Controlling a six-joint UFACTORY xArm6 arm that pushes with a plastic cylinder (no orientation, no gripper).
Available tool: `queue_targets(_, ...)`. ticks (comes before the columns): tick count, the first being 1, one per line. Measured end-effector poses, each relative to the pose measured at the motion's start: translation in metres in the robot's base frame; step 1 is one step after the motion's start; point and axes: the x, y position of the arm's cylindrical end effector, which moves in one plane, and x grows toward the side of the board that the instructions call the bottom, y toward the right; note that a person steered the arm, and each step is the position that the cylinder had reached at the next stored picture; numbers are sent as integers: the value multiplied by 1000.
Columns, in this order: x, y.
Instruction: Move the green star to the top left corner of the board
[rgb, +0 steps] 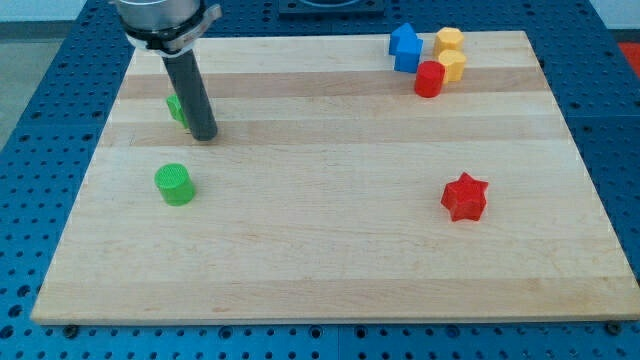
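Resting on the desk (330, 250), my tip (204, 135) is touching the green star (177, 107), which is peeking out at its ten o'clock, toward the view's upper left. No gripper is showing. A green cylinder (175, 185) is sitting near, at seven o'clock.

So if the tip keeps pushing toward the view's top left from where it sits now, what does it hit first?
The green block, presumably the star, mostly hidden behind the rod. My tip sits just right of and below it, apparently touching, though depth is unclear. Beyond it, only bare board up to the corner.
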Motion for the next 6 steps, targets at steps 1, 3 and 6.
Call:
queue_targets(1, -25, 0)
queue_targets(3, -74, -17)
queue_targets(6, -57, 1)
